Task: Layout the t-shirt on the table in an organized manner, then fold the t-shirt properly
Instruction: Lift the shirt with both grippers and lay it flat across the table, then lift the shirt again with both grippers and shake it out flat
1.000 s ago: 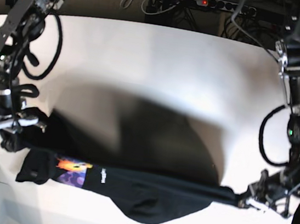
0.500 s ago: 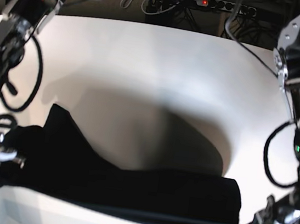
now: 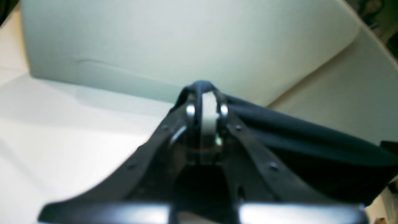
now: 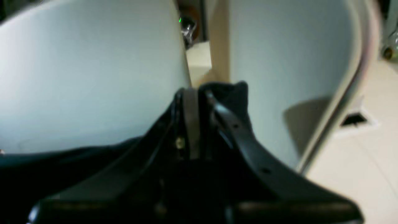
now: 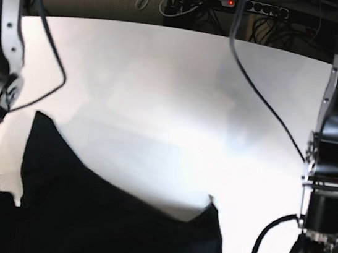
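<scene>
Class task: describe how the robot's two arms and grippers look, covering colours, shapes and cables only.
Left arm: boxy black and grey segments, looping black cable. Right arm: silver bracket with bolt holes. Left gripper and right gripper: black perforated fingers with pale inner pads.

No readable text

We can make out no lettering, labels or numbers anywhere; the t-shirt (image 5: 112, 225) shows only plain black cloth.

base view bright, table (image 5: 180, 90) near washed out at centre, soft grey shadow bands across it. t-shirt (image 5: 112, 225) solid black, no fold detail. straight edges bow toward frame borders. both wrist views soft, blurred; near parts of left gripper (image 3: 203, 102) and right gripper (image 4: 199, 93) out of focus. right wrist view dimmer.
</scene>
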`<state>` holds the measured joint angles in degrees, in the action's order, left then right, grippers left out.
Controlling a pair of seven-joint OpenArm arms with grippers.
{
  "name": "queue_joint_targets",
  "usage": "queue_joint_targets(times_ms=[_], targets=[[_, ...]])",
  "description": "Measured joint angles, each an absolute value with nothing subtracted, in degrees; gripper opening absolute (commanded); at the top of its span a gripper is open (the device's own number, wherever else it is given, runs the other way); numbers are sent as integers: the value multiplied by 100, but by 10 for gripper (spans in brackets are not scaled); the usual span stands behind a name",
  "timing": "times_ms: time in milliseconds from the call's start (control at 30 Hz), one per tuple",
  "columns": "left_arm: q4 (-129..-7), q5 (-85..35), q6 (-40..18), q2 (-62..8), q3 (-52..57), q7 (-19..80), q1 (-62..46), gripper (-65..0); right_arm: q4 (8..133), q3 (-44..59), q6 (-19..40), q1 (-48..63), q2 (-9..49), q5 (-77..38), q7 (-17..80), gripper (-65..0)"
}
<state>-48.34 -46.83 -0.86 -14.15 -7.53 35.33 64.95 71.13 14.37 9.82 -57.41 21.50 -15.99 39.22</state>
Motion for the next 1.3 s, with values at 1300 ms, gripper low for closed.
queue_joint_targets(times_ms=[1300], targets=[[-8230, -6110, -123, -2191, 2394, 6112, -432, -645, 11426, 3100, 2886, 1693, -561, -1542, 4539, -650]])
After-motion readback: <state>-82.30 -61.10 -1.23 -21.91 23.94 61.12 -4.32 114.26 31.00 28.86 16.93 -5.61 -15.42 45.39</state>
